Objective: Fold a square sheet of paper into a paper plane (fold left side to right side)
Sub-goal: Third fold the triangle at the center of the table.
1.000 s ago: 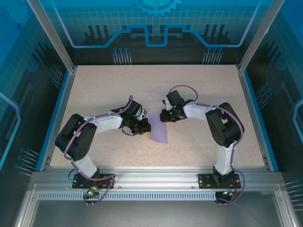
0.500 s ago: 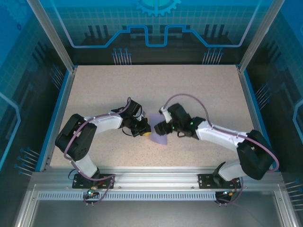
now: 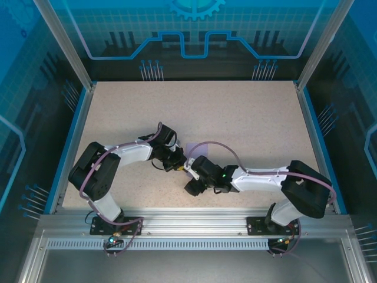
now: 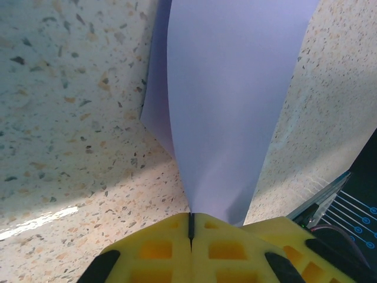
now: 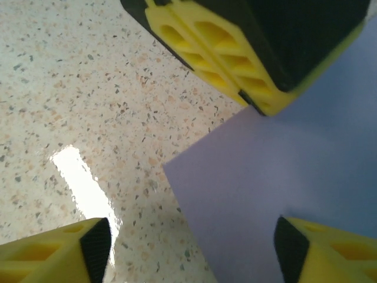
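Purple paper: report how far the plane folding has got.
Done: little; the square sheet of paper shows two overlapping layers by the left gripper, but no pointed dart shape. In hand: the left gripper is shut on the sheet's edge, and the right gripper hangs open over one of its corners and the table. Left: the creases that make the plane.

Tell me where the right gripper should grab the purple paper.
I'd pinch the free corner of the purple paper, away from the edge the shut left gripper holds. Bring the open right gripper straight ahead: that corner points between its fingers.
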Robot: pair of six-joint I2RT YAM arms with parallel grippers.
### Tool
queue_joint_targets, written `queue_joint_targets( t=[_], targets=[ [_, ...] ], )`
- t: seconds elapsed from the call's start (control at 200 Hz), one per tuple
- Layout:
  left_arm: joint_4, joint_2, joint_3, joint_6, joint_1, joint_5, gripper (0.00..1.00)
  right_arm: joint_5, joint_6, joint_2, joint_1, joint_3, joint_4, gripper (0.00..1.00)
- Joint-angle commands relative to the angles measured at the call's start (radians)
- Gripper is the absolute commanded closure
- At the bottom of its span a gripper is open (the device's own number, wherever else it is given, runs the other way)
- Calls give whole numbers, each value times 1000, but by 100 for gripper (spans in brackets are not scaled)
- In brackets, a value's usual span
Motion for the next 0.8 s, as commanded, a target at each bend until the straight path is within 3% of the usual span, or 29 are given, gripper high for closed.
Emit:
queue_joint_targets(
  t=[0.0,0.28,0.5,0.685,0.79],
  targets=[
    [-37,3,20,-16,-2,28,97,47,-17,36,14,56,19,34],
    [-44,7,28,-11,-2,26,97,49,-12,25,15,57,35,61],
    [-82,1,42,18,-1,3,91,30,-3,9,8,54,8,100],
    [-172,-66,67,90,12,-62,61,-27,23,-6,-6,29,-6,100],
    [-216,-127,72,130,41,-83,52,-56,48,-15,-16,5,1,100]
  ],
)
